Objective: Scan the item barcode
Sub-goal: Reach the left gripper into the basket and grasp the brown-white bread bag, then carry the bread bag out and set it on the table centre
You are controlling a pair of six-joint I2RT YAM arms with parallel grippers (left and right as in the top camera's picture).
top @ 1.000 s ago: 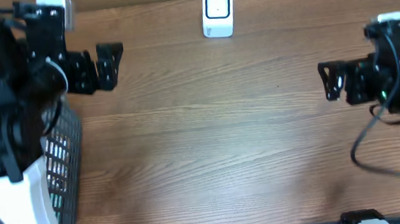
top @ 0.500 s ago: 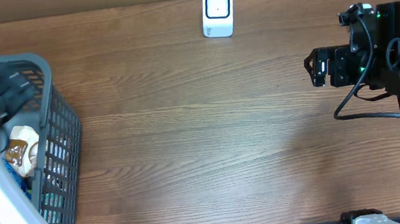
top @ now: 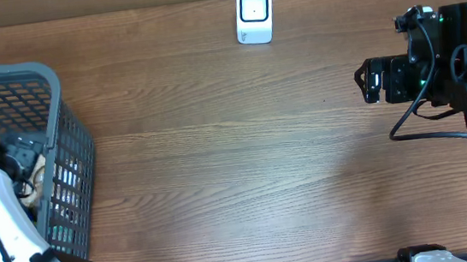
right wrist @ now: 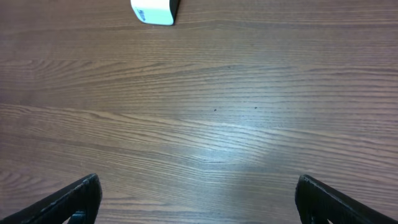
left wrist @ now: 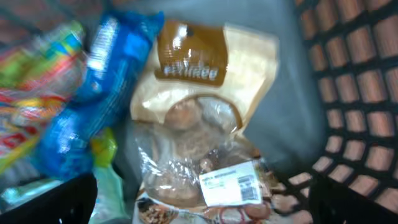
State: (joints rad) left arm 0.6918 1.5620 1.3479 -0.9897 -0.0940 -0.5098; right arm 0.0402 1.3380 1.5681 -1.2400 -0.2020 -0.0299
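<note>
Brown-and-cream snack bag (left wrist: 205, 93) lies in the basket (left wrist: 354, 81) directly under the left pincer (left wrist: 205, 205), jaws apart, label (left wrist: 231, 183) up. Step in hand: picking. Next, I judge: descend, clamp, lift toward the scanner (top: 254, 14). Over the worktop (right wrist: 199, 93) the right pincer (top: 366, 81) hovers, also apart.

The wood-grain tabletop (top: 237, 165) is warm brown, the small boxy scanner (top: 254, 14) white, the lattice plastic basket (top: 71, 155) grey; the snack bag (left wrist: 202, 118) is cream and brown.
</note>
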